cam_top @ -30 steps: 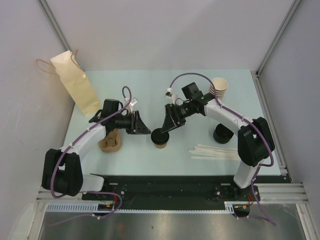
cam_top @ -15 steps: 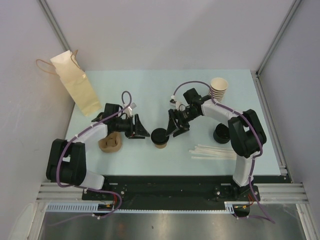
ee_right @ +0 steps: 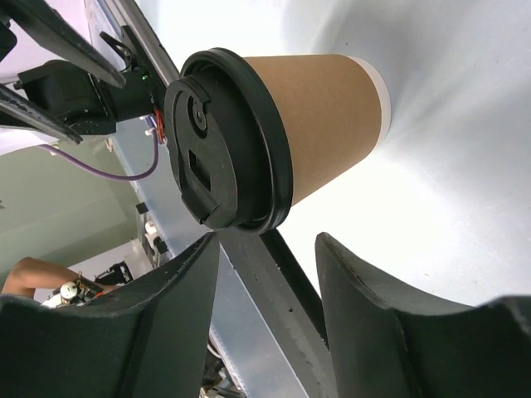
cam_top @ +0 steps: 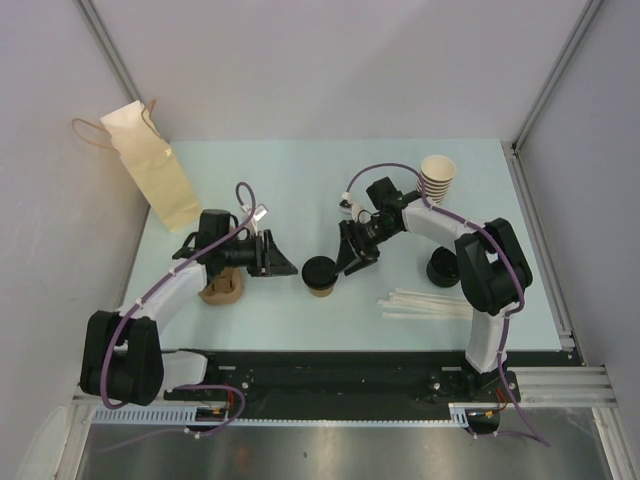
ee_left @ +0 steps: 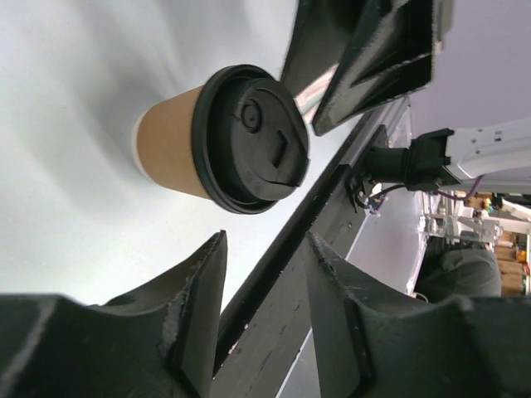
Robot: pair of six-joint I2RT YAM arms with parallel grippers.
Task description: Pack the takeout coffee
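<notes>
Left end effector (cam_top: 276, 256) and right end effector (cam_top: 348, 258) both have their fingers apart, gripping nothing. They flank the takeout coffee (cam_top: 319, 275), which stands upright mid-worktop (cam_top: 300, 170) and touches neither. Bare worktop lies behind it and toward the near edge.
</notes>
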